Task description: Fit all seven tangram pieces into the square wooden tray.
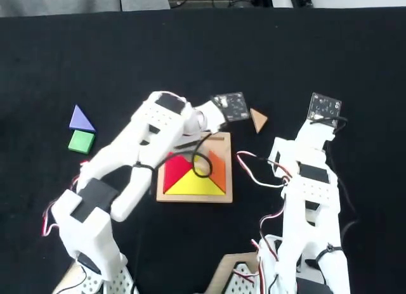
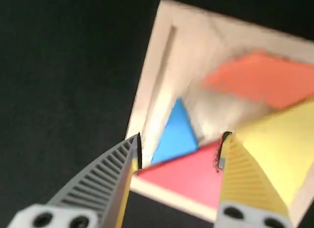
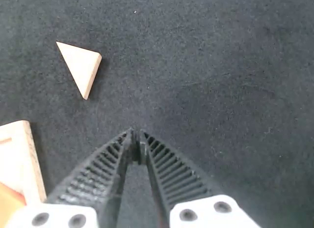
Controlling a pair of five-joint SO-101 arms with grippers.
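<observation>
Straddling blue triangle (image 2: 175, 134), left fingers (image 2: 110, 174) spread; piece lies in tray (image 2: 162, 56) against red piece (image 2: 181, 181); right fingers (image 3: 98, 171) pressed together, empty, over tabletop (image 3: 221, 66); wooden triangle (image 3: 81, 66) just beyond tips, beside tray, likely next.

Left arm (image 1: 152, 126) hides the tray's (image 1: 228, 173) far-left corner from above; we can't tell what lies under it. A cable (image 1: 202, 162) overlaps the red piece (image 1: 176, 172). In the left wrist view the orange piece (image 2: 260, 78) has blurred edges, and the yellow piece (image 2: 289, 139) is cut off. Right wrist view crops the tray to one corner.
</observation>
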